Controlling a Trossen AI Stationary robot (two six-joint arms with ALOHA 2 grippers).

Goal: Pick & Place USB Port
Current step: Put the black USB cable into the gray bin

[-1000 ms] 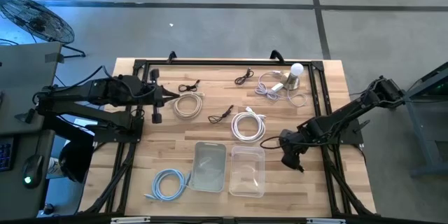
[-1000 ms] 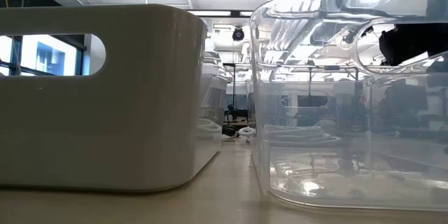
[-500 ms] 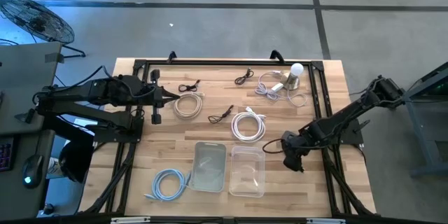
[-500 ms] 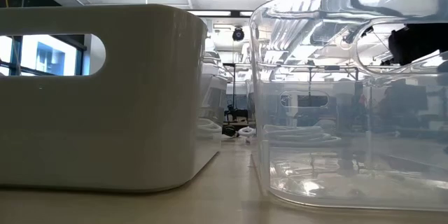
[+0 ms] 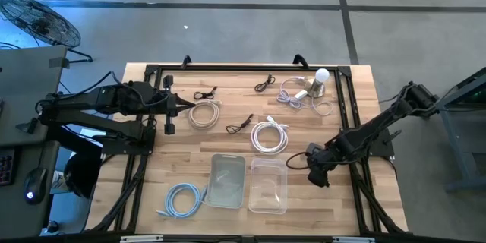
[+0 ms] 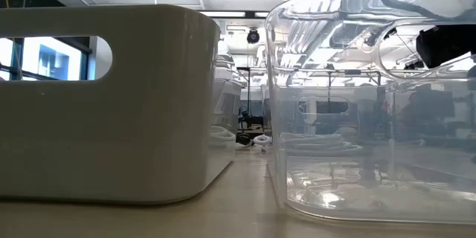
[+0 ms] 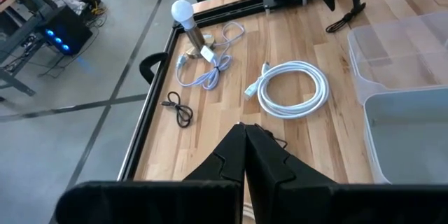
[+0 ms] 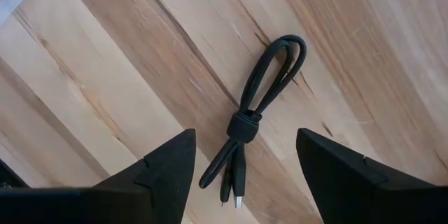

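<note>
Right claw [image 8: 241, 164] shifted, straddling black cable [image 8: 255, 112]

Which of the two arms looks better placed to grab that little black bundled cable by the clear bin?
The right. Its open end effector hangs right over the black cable beside the clear bin. The left end effector is shut, far across the table.

No readable text, label, brand, number or sign shows in any view: not on the wooden table, the bins, the cables or the arms.
</note>
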